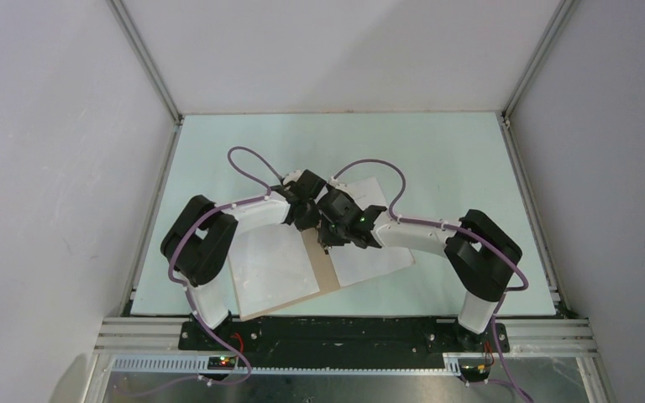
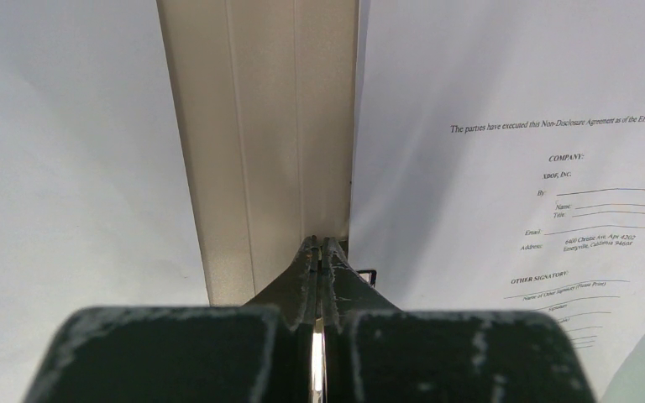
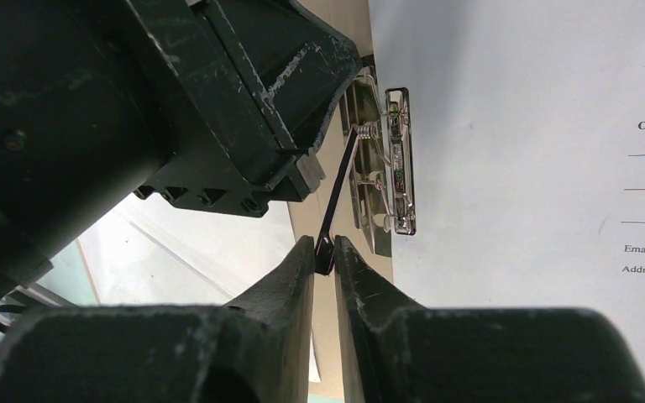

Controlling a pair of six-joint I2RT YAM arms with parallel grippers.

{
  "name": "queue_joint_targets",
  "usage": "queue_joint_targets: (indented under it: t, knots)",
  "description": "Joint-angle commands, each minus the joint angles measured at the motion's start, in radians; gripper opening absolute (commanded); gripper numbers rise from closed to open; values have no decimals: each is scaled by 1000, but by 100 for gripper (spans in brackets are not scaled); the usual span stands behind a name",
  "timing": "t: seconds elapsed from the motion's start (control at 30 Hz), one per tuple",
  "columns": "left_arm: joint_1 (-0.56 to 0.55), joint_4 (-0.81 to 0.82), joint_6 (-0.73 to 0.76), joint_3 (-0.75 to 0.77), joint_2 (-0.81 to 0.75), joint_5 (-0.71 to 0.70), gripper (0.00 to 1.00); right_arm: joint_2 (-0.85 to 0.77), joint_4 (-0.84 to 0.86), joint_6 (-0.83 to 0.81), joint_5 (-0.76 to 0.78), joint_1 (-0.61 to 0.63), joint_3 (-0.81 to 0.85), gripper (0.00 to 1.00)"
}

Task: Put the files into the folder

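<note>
The tan folder [image 1: 326, 273] lies open on the table, with white files on its left leaf [image 1: 273, 264] and right leaf [image 1: 374, 256]. The right sheet [image 2: 512, 126] carries printed text. My left gripper [image 2: 320, 243] is shut with nothing in it, its tips down on the bare tan spine [image 2: 260, 126] beside the metal clip [image 3: 390, 159]. My right gripper [image 3: 325, 252] is shut on the end of the clip's thin black lever [image 3: 340, 189], which stands raised off the spine. From above, both grippers [image 1: 306, 217] [image 1: 327, 242] meet over the spine's far end.
The pale green table top [image 1: 437, 151] is walled in by white panels and aluminium posts [image 1: 147, 59]. Purple cables [image 1: 252, 164] loop above both arms. The left gripper's black body [image 3: 218, 101] hangs close over the right gripper's fingers.
</note>
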Motion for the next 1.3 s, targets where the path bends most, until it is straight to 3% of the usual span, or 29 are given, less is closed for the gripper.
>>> queue_joint_targets:
  t: [0.0, 0.77, 1.27]
  knots:
    - [-16, -44, -27, -41, 56, 18, 0, 27, -75, -34, -6, 32, 6, 19]
    - [-6, -44, -20, -47, 89, 28, 0, 49, -107, -84, 72, 67, -98, 21]
    - [7, -44, 4, -50, 120, 31, 0, 68, -178, -86, 186, 66, -120, 15]
